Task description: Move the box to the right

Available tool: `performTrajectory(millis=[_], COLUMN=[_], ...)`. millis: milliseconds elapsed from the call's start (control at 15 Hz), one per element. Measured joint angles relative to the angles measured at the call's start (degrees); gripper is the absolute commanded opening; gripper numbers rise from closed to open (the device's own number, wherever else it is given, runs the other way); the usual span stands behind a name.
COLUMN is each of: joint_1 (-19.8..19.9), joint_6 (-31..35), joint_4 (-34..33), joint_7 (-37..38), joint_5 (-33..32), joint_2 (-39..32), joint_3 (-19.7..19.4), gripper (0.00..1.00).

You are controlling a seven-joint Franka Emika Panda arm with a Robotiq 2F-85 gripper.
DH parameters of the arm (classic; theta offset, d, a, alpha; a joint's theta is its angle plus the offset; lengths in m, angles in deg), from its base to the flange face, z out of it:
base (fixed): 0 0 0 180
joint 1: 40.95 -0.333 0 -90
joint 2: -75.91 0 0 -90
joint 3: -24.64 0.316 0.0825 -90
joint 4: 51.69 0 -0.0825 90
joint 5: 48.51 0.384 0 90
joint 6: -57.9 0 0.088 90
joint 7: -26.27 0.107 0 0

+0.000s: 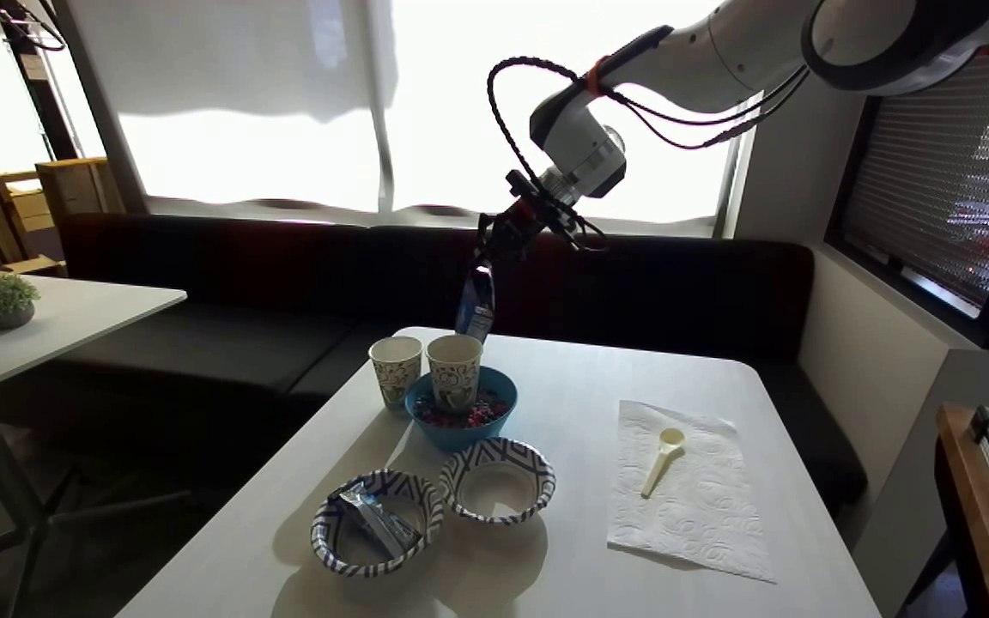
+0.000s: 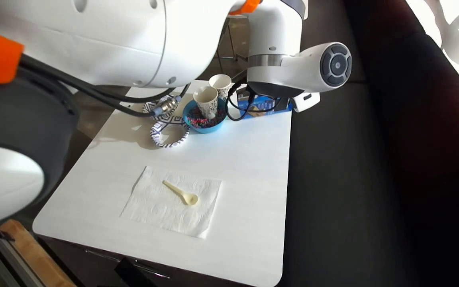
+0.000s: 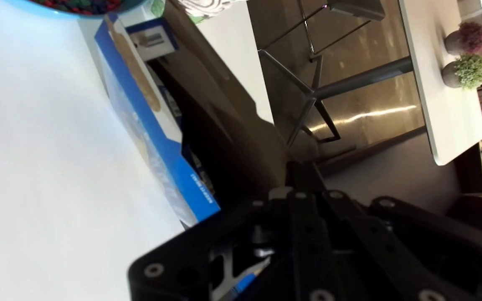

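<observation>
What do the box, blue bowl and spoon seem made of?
Box: thin cardboard, apparently, by its printed blue outside and dull brown inside.
Blue bowl: probably plastic, smooth and evenly colored; coated metal possible.
Spoon: likely molded plastic, uniformly cream without visible grain; finish unclear.

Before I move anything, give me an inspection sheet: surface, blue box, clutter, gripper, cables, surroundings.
Surface: white table, partly shadowed.
Job's things: blue box, open, brown inside showing, near the blue bowl.
Clutter: coloured bits and a cup in that bowl; another cup beside; patterned bowl holding a packet; second patterned bowl; spoon on paper napkin.
Gripper: shut, apparently pinching the box's cardboard.
Cables: black, looping along the arm.
Surroundings: dark bench; second table holding potted plants.
</observation>
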Motion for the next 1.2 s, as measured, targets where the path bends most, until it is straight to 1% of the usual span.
performTrajectory(millis=[267,600,733,933,1200], joint_1=[0.4,-0.6,-1.4,-2.5,-3.1], joint_6=[0.0,0.0,0.0,-0.8,-5.1], joint_4=[-1.5,-2.1,-2.1,-2.1,-2.6], joint_7=[2.1,9.9,14.3,21.2,27.8], joint_5=[0.2,-1.2,-3.4,-8.4,-15.1], joint_2=[-2.4,-2.9,-2.9,-3.3,-4.5], joint_3=[-0.9,-3.7,-5.4,-7.4,-8.1], gripper=[0.0,0.0,0.0,0.0,0.0])
